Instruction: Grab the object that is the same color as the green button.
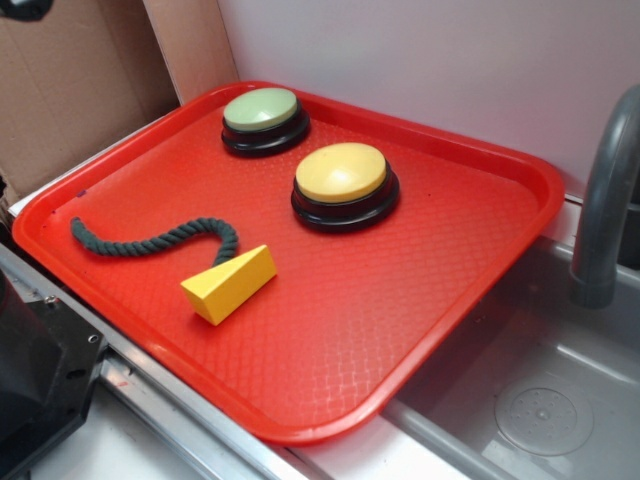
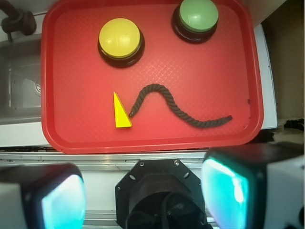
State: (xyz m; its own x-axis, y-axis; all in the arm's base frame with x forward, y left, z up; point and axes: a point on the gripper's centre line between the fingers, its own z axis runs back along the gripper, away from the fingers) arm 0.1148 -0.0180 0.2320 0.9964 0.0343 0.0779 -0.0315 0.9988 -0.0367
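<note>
Where exterior misses it, gripper (image 2: 143, 191) wrist-only.

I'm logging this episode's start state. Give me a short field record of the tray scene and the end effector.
surface: red tray beside a grey sink
target: dark green rope, lying curved, one end near the yellow wedge block
reference: green button, far end of the tray
distractor: yellow button
end effector: open, pulled back off the tray edge, holding nothing
</note>
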